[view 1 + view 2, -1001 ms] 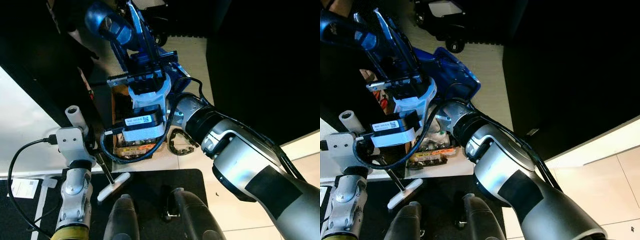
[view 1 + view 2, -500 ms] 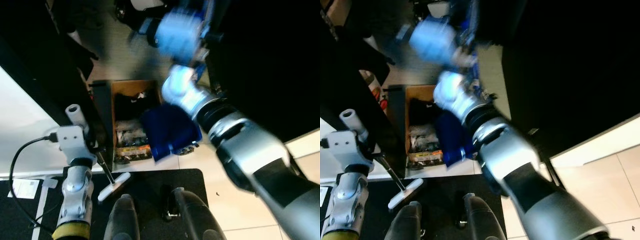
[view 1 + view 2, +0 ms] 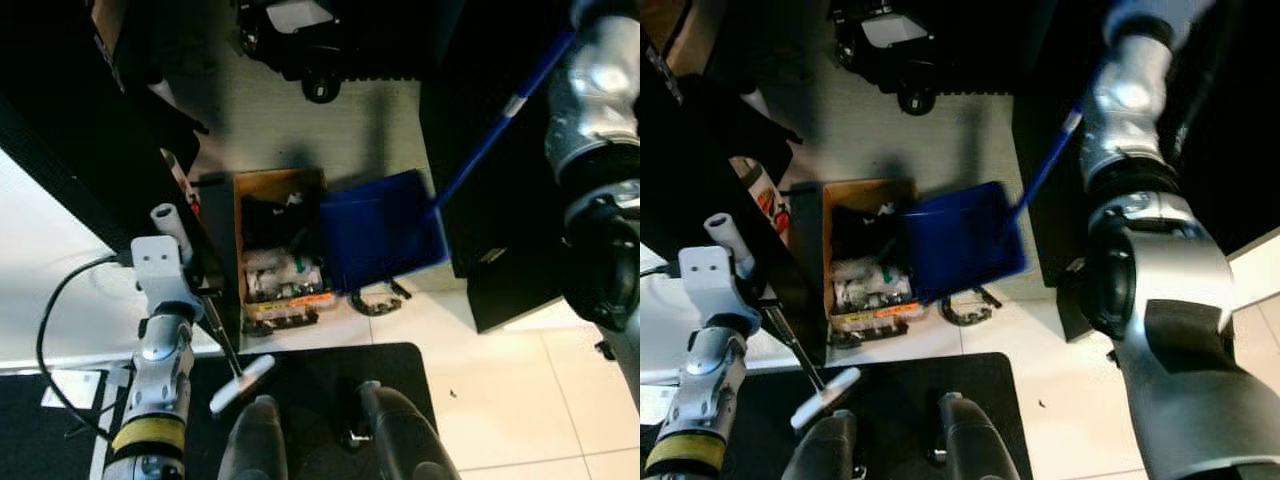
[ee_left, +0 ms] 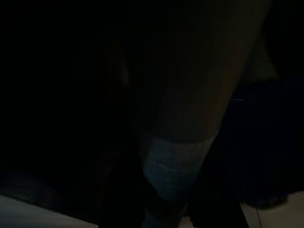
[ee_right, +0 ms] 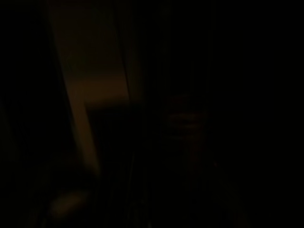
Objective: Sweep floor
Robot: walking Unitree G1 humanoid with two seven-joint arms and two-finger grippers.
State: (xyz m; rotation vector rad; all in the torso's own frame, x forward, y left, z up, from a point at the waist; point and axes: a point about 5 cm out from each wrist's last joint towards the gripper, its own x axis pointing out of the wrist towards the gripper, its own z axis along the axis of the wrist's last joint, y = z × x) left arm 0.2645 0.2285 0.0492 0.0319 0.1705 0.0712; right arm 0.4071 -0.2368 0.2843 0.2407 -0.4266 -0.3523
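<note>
- Here, a blue dustpan (image 3: 383,232) lay tilted on the pale floor (image 3: 270,120), its long blue handle (image 3: 498,122) rising toward the upper right, where the right arm (image 3: 1150,230) reached up and out of frame.
- The right gripper lay beyond the picture's edge, and its wrist view was too dark to show the fingers, so whether they were spread or clamped could not be told.
- The dustpan's left edge touched or overlapped an open brown cardboard box (image 3: 275,250) packed with small mixed items.
- A dark ring-shaped object (image 3: 375,301) lay on the floor just below the pan's lower edge.
- The left arm (image 3: 160,350) came up at the lower left; a thin dark rod with a white T-shaped end (image 3: 241,370) ran down from it over the edge of a black mat (image 3: 320,375).
- Whether the left gripper was spread or shut could not be told; its wrist view showed only a dim pale shape.
- A dark panel (image 3: 100,170) ran beside the box's left side, and black furniture (image 3: 480,200) stood behind the pan on the right.
- A black wheeled object (image 3: 300,40) stood on the floor beyond the box.
</note>
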